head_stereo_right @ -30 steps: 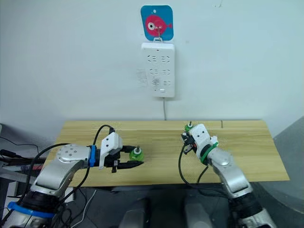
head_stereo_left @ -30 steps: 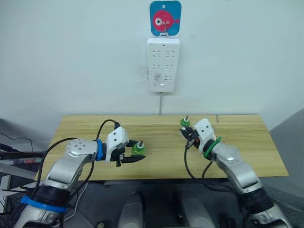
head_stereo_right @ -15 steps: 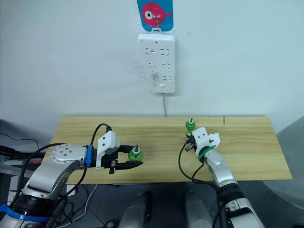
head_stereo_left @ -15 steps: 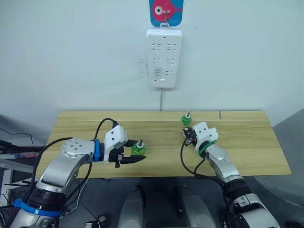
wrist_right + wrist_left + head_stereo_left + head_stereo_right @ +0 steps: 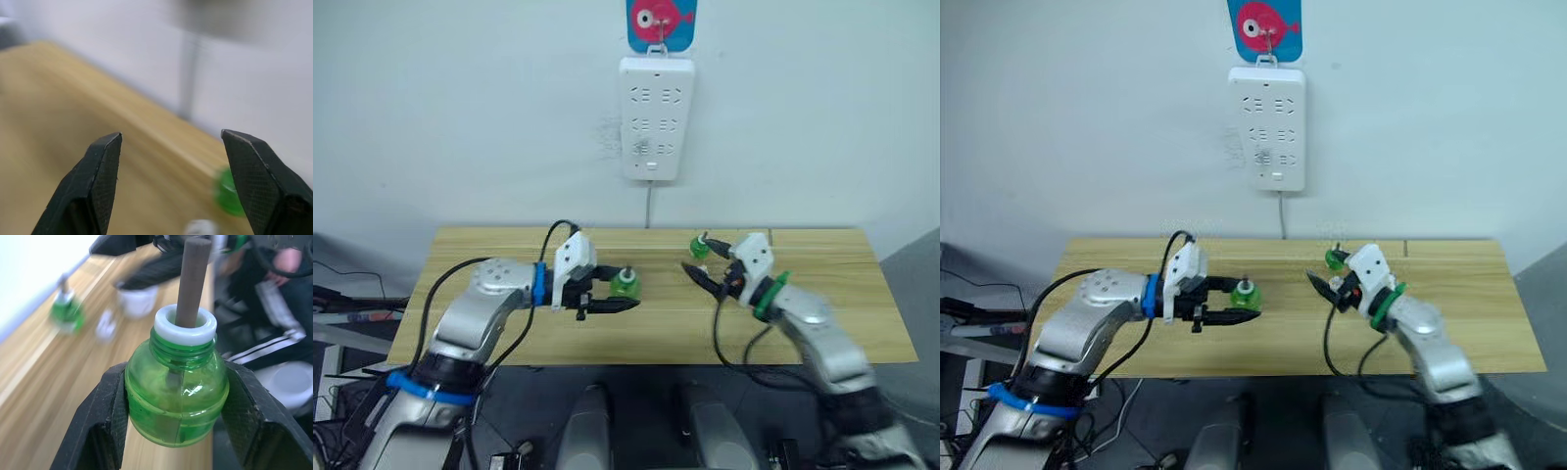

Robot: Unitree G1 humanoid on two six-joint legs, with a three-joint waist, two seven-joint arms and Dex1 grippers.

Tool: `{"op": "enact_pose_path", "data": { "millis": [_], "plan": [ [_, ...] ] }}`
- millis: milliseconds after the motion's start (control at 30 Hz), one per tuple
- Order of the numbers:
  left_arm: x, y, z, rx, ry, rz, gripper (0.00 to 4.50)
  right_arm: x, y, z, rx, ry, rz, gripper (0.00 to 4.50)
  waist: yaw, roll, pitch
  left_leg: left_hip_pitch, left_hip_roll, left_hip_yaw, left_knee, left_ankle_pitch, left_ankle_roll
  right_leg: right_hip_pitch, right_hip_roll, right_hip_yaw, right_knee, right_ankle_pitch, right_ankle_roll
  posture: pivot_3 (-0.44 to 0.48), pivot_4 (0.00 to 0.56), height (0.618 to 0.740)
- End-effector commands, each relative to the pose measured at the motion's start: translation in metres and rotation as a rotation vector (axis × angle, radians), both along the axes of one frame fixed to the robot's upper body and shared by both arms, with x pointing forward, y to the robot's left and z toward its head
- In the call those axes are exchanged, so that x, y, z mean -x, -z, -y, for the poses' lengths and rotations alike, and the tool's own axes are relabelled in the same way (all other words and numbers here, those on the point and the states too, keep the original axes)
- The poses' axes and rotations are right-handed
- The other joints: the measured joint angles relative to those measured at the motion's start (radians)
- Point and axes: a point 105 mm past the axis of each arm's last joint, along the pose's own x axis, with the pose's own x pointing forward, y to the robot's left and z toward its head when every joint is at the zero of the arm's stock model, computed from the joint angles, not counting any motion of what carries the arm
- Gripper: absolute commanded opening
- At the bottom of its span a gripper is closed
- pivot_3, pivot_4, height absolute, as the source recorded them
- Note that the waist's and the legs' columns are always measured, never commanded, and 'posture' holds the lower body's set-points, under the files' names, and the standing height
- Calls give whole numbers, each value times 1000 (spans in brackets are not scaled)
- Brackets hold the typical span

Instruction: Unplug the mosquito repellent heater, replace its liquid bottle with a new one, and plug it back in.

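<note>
My left gripper (image 5: 612, 294) is shut on a green liquid bottle (image 5: 176, 396) with a white neck and a brown wick, held upright well above the wooden table (image 5: 480, 259). A second green bottle (image 5: 700, 247) stands on the table near the back, beside my right gripper (image 5: 698, 258). That gripper is open with nothing between its fingers (image 5: 102, 181). In the left wrist view a small white rounded unit, apparently the mosquito repellent heater (image 5: 138, 301), sits blurred on the table under the right gripper's fingers.
A long white power strip (image 5: 651, 117) hangs on the wall under a blue hook plate with a pink fish (image 5: 662, 20), its cable running down behind the table. A person in dark striped trousers (image 5: 288, 333) shows beside the table.
My right gripper has gone from shut to open and its arm has risen a little. My left gripper has carried its green bottle to the right, toward the table's middle.
</note>
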Motion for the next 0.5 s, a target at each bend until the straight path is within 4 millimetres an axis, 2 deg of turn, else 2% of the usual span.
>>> {"op": "enact_pose_path", "data": {
  "millis": [33,100,200,500],
  "plan": [
    [6,-16,17,55,119,28,2281,35,-34,-15,-15,-188,-44,3466,-8,-2,-7,0,0,0,0,0,0,1,0,0,0,0,0,-124,195,740],
    [5,-23,25,73,164,57,2281,42,-46,-19,2,-237,-62,3466,-20,-4,-17,1,1,0,1,0,0,1,1,0,0,0,0,-137,173,740],
    [2,-29,34,87,199,92,2281,42,-51,-23,9,-259,-84,3466,-31,-5,-26,1,0,0,2,0,0,2,1,0,0,0,0,-144,151,740],
    [-3,-44,43,117,216,157,2281,35,-56,-35,-4,-262,-62,3466,-32,-5,-43,1,0,0,3,0,0,1,1,0,0,0,1,-125,133,740]
  ]
}}
